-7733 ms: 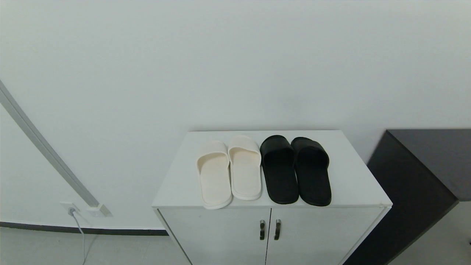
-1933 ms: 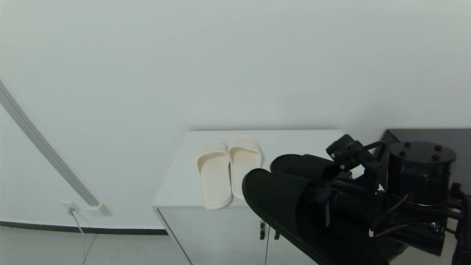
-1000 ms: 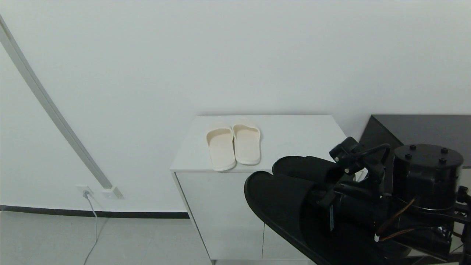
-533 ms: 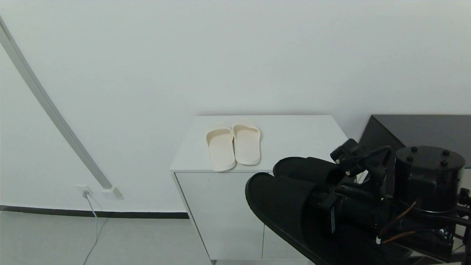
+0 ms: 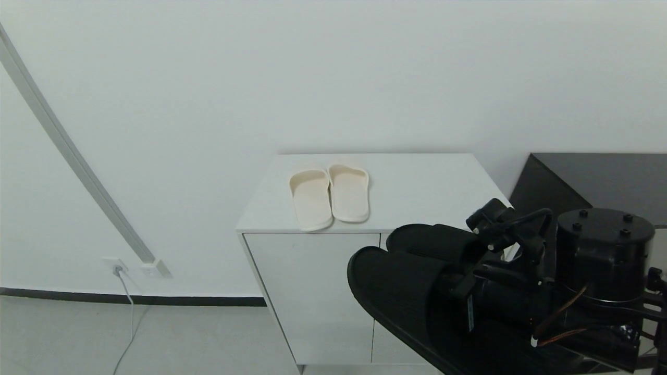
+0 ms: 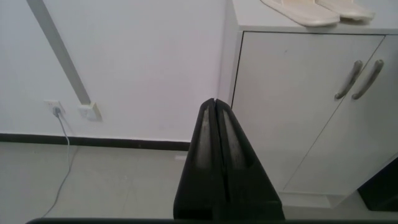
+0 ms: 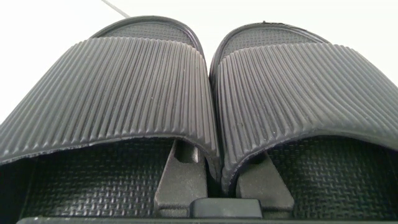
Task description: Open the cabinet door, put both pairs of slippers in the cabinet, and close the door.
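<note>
The fingers [image 7: 180, 183] of the right gripper [image 7: 219, 180] go one into each of the black slippers [image 7: 143, 87], from the heel side. They pinch the two inner walls together between them. The pair is held in the air, side by side, in front of the right part of the cabinet [image 5: 417, 182] and not touching it. Its long axis runs from the gripper toward the robot's left, and the toes point left, away from the gripper.

The left gripper [image 6: 214, 104] has its fingers [image 6: 202, 143] pressed together with nothing between them. It is low in front of the left side of the cabinet, apart from it, and it points toward the wall beside the cabinet.

The white slippers [image 5: 328, 195] lie on the cabinet top, left of the middle, touching each other. Their long axis goes from front to back, with the toes to the wall and the heels at the front edge.

Both doors [image 6: 292, 112] are closed, and the two handles [image 6: 353, 79] stand upright just beside each other.

On the wall to the left there is a slanted grey strip [image 5: 62, 140] and a socket [image 5: 115, 264] with a cable. A dark table [image 5: 599, 177] stands to the right of the cabinet.
</note>
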Robot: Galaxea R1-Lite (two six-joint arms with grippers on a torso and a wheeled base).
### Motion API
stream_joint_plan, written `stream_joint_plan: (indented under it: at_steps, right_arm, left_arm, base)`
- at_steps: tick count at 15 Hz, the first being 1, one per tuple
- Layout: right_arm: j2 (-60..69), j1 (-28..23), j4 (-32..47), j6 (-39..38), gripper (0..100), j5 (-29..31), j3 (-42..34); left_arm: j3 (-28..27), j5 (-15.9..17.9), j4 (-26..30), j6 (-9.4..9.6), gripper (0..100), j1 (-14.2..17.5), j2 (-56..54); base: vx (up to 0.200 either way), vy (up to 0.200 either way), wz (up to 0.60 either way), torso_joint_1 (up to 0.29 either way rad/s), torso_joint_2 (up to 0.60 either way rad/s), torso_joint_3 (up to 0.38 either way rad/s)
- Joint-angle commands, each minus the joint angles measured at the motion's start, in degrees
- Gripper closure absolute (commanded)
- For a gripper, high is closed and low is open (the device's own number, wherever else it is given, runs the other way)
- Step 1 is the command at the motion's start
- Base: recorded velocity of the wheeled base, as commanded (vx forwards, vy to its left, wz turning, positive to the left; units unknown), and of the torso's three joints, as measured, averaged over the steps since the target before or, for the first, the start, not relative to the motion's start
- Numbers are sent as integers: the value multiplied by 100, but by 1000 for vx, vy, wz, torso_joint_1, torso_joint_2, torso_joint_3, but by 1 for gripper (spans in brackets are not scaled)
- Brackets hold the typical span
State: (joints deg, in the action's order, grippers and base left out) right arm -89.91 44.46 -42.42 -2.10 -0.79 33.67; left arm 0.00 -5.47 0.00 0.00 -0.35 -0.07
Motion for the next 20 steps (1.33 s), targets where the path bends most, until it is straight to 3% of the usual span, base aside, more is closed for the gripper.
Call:
stream_joint_plan:
  at_steps: [1, 6, 7, 20]
  right_arm:
    - [-18, 1, -3, -1, 100, -9, -1]
    - [70, 1, -196, -1, 100, 0, -265]
    - [61, 1, -196, -1, 100, -17, -273]
    - [-9, 19, -592, -19, 100, -70, -555]
  left_arm:
    - [0, -6, 0, 0, 100, 0, 7]
    - [0, 2, 0, -18, 100, 0, 7]
    - [0, 2, 0, -26, 0, 0, 7]
    - [0, -6, 0, -9, 0, 0, 7]
  base:
    - [0, 0, 0, -168, 393, 222]
    - [0, 0, 0, -214, 498, 287]
    - [0, 0, 0, -232, 549, 320]
    - [0, 0, 0, -192, 513, 322]
